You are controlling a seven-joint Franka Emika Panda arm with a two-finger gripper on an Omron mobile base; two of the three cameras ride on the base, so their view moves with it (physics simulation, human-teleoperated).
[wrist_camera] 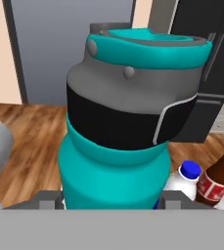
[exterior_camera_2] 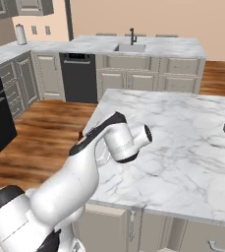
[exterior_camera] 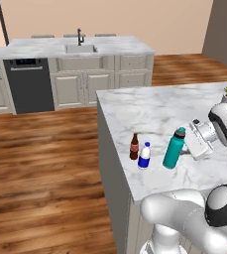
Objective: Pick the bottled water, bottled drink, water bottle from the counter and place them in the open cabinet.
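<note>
Marble-topped table (exterior_camera: 154, 111) carries the water bottle (exterior_camera: 174, 149) upright near its front edge, beside the bottled water (exterior_camera: 144, 156) and bottled drink (exterior_camera: 134, 147). Rigid, smooth and probably heavy, it wants a grip mid-body below the lid. The claw (wrist_camera: 111, 199) straddles the teal body, jaws apart; whether they clamp, I cannot tell

Glossy veined marble counter (exterior_camera: 154, 114), smooth teal water bottle (exterior_camera: 173, 150) perhaps matt plastic, polished wood floor (exterior_camera: 40, 163).

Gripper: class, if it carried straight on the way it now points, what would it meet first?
The water bottle: it stands right ahead of the gripper, between the finger tips. Whether they touch it already is unclear.
</note>
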